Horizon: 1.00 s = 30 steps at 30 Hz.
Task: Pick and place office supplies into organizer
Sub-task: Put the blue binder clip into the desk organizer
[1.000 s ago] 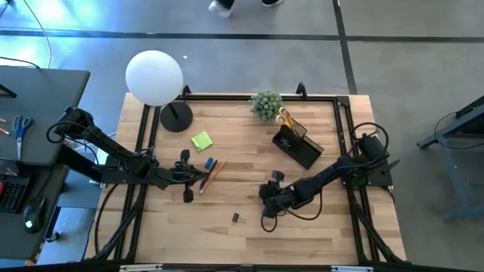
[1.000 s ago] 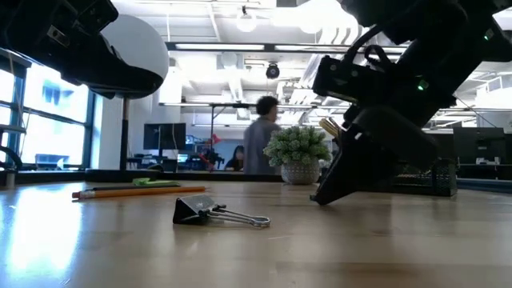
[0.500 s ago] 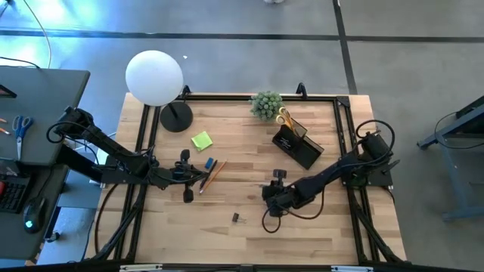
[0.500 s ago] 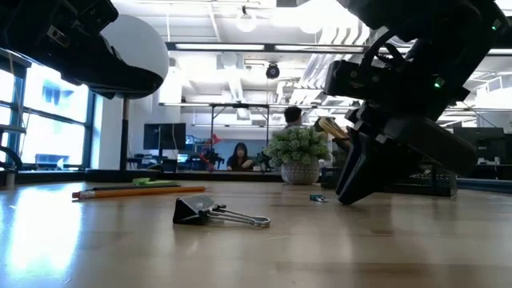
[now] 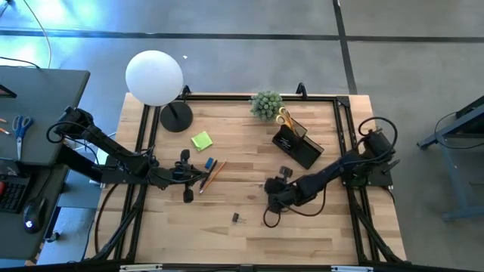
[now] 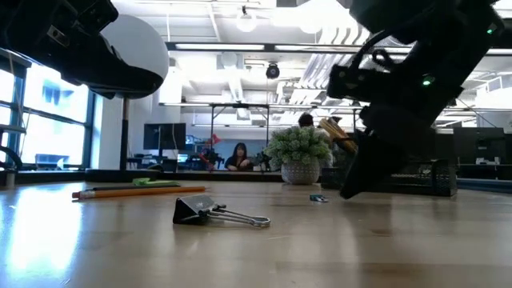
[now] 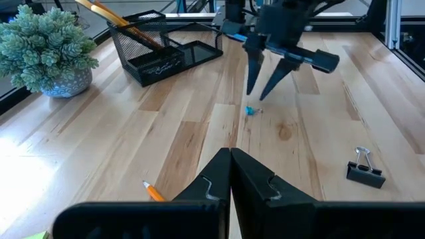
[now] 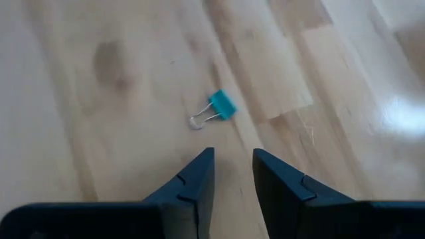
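Observation:
My right gripper (image 8: 232,153) is open and points down at the tabletop, its tips just short of a tiny teal binder clip (image 8: 216,108) that lies flat on the wood; the left wrist view shows both (image 7: 257,95), (image 7: 250,111). My left gripper (image 7: 230,154) is shut and empty, waiting beside the orange pencil (image 5: 212,171). A dark binder clip (image 6: 196,210) lies on its side on the near part of the table. The black mesh organizer (image 5: 299,144) stands to the far right with yellow-handled scissors (image 5: 283,117) upright in it. A lime sticky pad (image 5: 201,140) and a blue block (image 5: 209,162) lie flat.
A potted plant (image 5: 265,104) stands by the far edge next to the organizer. A lamp with a white globe (image 5: 154,77) and a round black base (image 5: 175,117) occupies the far left corner. Bare wood stretches along the near side around the dark clip (image 5: 236,217).
My right gripper has drawn back toward the table's right edge and risen a little. In the low view the teal clip, hidden behind the fingers a second ago, now lies in plain sight on the wood. The left arm has kept still.

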Each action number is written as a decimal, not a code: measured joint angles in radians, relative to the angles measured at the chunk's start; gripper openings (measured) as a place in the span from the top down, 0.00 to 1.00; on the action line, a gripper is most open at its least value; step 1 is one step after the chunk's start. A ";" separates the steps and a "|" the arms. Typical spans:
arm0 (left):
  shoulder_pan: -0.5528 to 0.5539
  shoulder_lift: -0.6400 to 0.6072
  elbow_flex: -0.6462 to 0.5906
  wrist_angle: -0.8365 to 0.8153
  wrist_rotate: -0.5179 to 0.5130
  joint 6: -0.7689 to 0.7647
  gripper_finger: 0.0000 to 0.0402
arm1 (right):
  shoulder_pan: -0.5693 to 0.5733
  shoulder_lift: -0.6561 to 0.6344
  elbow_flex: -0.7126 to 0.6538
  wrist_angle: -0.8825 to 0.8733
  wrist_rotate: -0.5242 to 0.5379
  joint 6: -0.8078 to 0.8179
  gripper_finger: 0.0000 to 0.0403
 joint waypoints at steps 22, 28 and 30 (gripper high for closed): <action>0.000 0.000 0.000 0.001 0.000 0.000 1.00 | -0.030 0.002 0.004 0.032 -0.057 0.234 0.63; 0.000 0.000 0.000 0.002 0.000 0.000 1.00 | -0.051 0.002 0.004 0.095 -0.042 0.171 0.65; 0.000 0.000 0.000 0.002 0.000 0.000 1.00 | -0.058 0.002 0.004 0.093 -0.042 0.162 0.65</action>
